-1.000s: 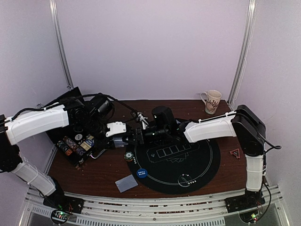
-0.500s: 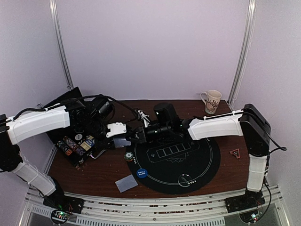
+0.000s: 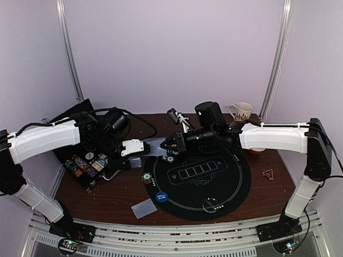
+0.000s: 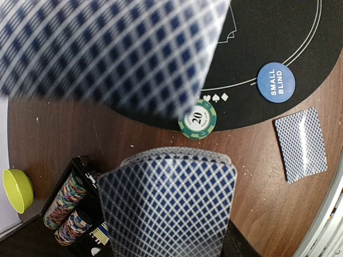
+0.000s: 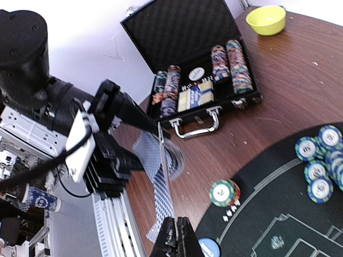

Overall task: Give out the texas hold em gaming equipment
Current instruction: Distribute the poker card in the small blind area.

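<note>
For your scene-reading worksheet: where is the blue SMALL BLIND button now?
In the top view, the SMALL BLIND button sits on the near-left edge of the black mat, between the green 20 chip and a lone face-down card.

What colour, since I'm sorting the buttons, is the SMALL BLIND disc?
Blue disc with white lettering; clearest in the left wrist view.

White-shelled arms [image 3: 45,140] with black joints [image 3: 211,113] — black cables [image 3: 146,121] trailing along them.
</note>
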### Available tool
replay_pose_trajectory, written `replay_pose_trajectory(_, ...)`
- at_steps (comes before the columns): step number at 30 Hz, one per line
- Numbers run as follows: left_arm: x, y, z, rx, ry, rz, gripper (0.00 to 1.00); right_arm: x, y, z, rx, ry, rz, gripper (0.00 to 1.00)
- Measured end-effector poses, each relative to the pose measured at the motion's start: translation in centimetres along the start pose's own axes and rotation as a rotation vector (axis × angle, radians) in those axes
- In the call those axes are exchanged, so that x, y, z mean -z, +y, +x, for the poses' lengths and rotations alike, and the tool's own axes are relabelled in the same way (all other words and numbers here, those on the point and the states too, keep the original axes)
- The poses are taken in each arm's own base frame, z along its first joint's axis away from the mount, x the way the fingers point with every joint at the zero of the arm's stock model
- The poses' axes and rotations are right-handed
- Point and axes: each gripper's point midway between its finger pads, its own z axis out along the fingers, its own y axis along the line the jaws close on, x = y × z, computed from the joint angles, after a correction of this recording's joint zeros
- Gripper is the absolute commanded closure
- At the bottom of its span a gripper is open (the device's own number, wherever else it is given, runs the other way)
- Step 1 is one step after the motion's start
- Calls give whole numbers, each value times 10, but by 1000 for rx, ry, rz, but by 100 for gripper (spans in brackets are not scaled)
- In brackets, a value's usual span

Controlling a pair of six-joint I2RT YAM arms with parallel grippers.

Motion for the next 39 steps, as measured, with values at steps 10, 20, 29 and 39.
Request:
replay_pose_trajectory(10,4,14,5,34,2,-22,53,36,-33,58,-63,119,160,100)
replay_pose_trajectory(20,16,24,-6,29,-33,-51,53,-66,43,172,-74,375,-110,100)
replay_pose_trajectory(29,28,26,-7,30,-61,-73,53,-110,44,198,-126,439,-177,100)
replay_pose_trajectory(39,28,26,-8,23,-61,-74,53,-107,38,183,-104,444,-190,100)
